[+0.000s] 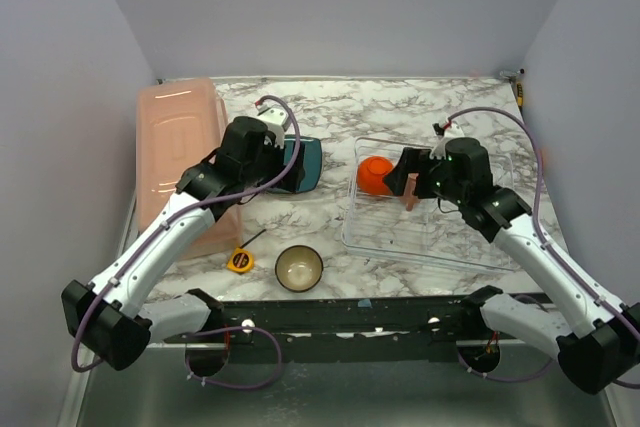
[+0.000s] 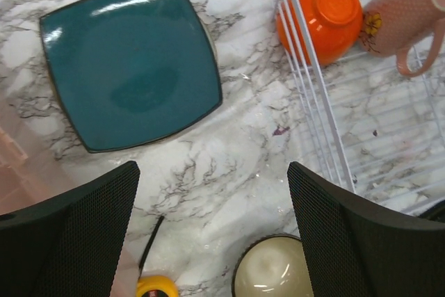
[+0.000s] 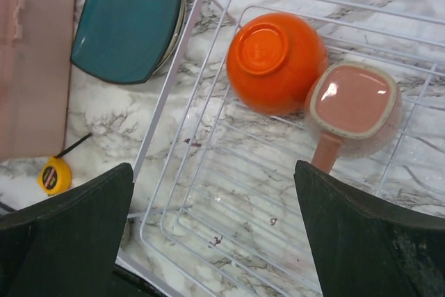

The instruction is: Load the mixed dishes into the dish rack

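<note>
The teal plate (image 1: 308, 163) (image 2: 132, 64) (image 3: 128, 19) lies flat on the marble, left of the dish rack (image 1: 440, 242) (image 2: 327, 126) (image 3: 161, 106). In the rack's far left corner, the orange bowl (image 1: 374, 175) (image 2: 320, 19) (image 3: 274, 60) rests upside down, touching the pink mug (image 2: 410, 15) (image 3: 354, 106). The dark brown bowl (image 1: 299, 268) (image 2: 272, 273) stands upright near the table's front edge. My left gripper (image 1: 278, 152) (image 2: 212, 227) hangs open above bare marble between plate and brown bowl. My right gripper (image 1: 408, 182) (image 3: 212, 231) is open over the rack's wire floor, holding nothing.
A salmon-pink tub (image 1: 180, 152) (image 3: 35, 53) lies along the left side, close to the plate. A yellow tape measure (image 1: 240, 260) (image 2: 156, 288) (image 3: 52, 175) sits left of the brown bowl. Walls close in the table on three sides.
</note>
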`<act>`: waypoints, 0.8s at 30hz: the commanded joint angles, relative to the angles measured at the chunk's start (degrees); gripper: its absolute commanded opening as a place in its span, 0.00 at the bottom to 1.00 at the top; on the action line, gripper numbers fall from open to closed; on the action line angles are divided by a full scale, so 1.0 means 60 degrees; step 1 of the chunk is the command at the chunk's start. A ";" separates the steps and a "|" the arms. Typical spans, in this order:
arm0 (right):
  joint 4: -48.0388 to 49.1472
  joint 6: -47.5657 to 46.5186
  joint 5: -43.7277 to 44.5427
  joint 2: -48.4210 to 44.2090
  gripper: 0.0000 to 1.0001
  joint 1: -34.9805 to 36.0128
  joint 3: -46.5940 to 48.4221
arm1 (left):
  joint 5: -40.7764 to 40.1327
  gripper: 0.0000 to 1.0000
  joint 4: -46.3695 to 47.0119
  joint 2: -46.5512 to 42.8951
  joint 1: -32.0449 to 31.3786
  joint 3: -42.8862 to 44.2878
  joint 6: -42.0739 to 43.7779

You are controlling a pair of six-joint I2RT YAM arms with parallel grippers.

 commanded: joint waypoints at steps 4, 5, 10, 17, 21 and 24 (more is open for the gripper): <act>0.0179 -0.0106 -0.0996 -0.1274 1.00 -0.0015 -0.0676 | 0.2113 0.88 -0.1227 -0.0358 -0.0137 0.0166 -0.1258; 0.0183 -0.0116 -0.1085 -0.1426 1.00 -0.0008 -0.0712 | 0.2287 0.88 -0.1135 -0.0610 -0.0155 -0.0249 -0.1529; 0.0371 -0.0067 -0.1357 -0.1682 1.00 -0.0008 -0.0734 | 0.2508 0.86 0.0045 -0.1471 -0.0629 -0.2616 -0.2947; 0.0263 -0.0109 -0.1718 -0.1363 1.00 -0.0008 -0.0747 | -0.0510 0.86 0.0117 -0.0617 -0.2374 -0.3624 -0.3859; 0.0157 -0.0054 -0.1793 -0.1469 1.00 -0.0008 -0.0880 | -0.1082 0.84 0.0276 -0.0309 -0.3079 -0.3952 -0.4234; 0.0185 -0.0005 -0.1697 -0.1601 1.00 -0.0008 -0.1058 | -0.1541 0.84 0.0202 -0.0322 -0.3316 -0.4227 -0.4461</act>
